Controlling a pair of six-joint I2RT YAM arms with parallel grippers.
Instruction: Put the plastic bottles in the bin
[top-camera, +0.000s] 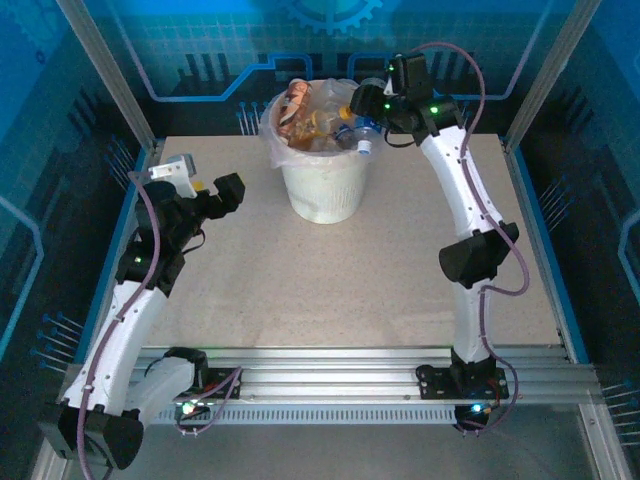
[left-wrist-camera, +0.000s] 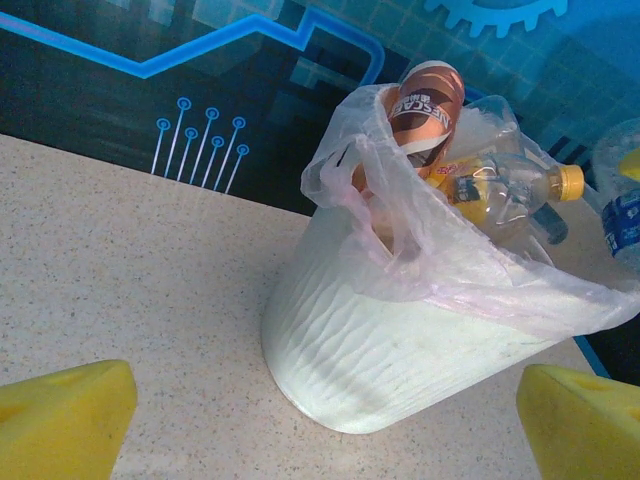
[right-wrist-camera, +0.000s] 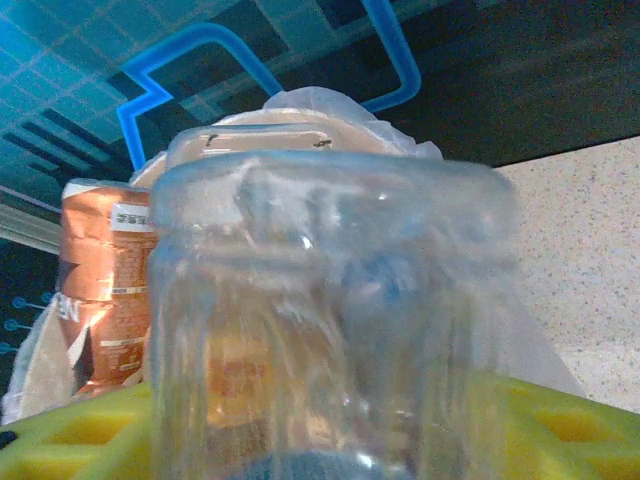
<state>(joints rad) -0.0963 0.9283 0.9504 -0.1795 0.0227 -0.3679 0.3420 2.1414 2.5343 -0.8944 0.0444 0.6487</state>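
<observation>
Right gripper hangs over the bin, clear bottle between its jaws for dropping; grip firmness cannot be told. Left gripper stands wide, empty, clear.

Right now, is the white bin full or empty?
Full: bottles reach the rim of the bin, and a brown-labelled bottle pokes up above it.

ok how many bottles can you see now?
3: brown-label bottle and orange-cap bottle in the bin, clear bottle at the right gripper. More may be hidden.
</observation>
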